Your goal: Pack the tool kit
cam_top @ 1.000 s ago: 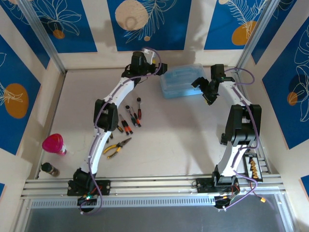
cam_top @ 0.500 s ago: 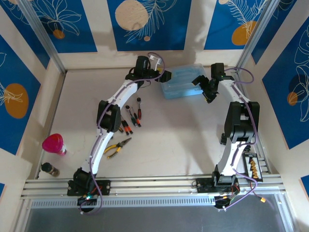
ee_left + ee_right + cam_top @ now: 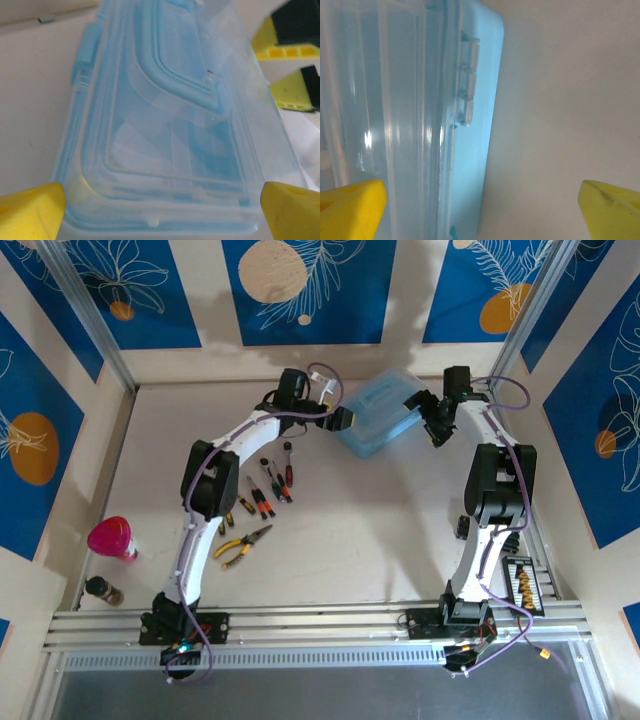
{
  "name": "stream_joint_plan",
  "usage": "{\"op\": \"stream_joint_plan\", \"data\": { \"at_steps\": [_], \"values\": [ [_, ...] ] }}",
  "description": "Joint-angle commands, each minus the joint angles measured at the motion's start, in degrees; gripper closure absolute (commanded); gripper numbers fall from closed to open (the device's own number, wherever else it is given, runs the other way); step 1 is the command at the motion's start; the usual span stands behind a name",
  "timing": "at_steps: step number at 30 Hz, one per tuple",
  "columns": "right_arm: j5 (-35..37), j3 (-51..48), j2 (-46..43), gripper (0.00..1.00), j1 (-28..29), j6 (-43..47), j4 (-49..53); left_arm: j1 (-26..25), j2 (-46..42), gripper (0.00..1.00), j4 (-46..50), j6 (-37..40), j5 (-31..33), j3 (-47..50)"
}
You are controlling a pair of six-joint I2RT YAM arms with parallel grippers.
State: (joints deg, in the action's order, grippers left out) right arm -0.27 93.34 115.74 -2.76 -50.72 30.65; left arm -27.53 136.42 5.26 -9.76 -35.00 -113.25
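Fingers (image 3: 30,205) of L gripper (image 3: 341,418) & R gripper (image 3: 424,417) spread wide, at opp. ends of light-blue translucent rectangular plastic case (image 3: 378,410).

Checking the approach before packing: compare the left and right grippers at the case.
The left gripper is at the left end of the case, the right gripper at its right end. From the left wrist the case spans the gap between the fingers; from the right wrist it covers half, bare table the rest. Both stand open, with yellow fingertips.
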Motion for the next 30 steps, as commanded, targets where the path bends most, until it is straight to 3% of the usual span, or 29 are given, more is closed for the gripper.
{"op": "stream_joint_plan", "data": {
  "at_steps": [1, 9, 13, 16, 21, 30],
  "values": [
    [-4.1, 1.0, 1.2, 0.01, 0.8, 1.2, -0.7, -5.4, -5.7, 0.02, -1.5, 1.1, -5.7, 8.0],
    [-3.6, -1.7, -2.8, 0.01, 0.5, 3.8, 0.3, -11.1, -19.9, 0.03, 2.1, 3.0, -4.6, 22.0],
    [-3.1, -2.3, -5.1, 0.01, 0.0, 8.3, 0.5, -9.7, -25.5, 0.01, 10.4, 5.6, 3.6, 22.9],
    [-6.7, -0.9, -5.5, 0.01, 0.1, 14.7, -0.5, -6.3, -26.0, 0.01, 17.6, 4.0, 8.4, 19.9],
    [-10.2, 6.6, -2.0, 0.01, 2.6, 25.2, 2.9, -0.2, -24.0, 0.00, 21.5, -2.4, 11.9, 18.1],
    [-5.3, 28.2, 12.8, 0.01, 8.5, 39.7, 18.6, 0.6, -21.4, 0.00, 24.8, -2.3, 14.6, 18.0]
  ]
}}
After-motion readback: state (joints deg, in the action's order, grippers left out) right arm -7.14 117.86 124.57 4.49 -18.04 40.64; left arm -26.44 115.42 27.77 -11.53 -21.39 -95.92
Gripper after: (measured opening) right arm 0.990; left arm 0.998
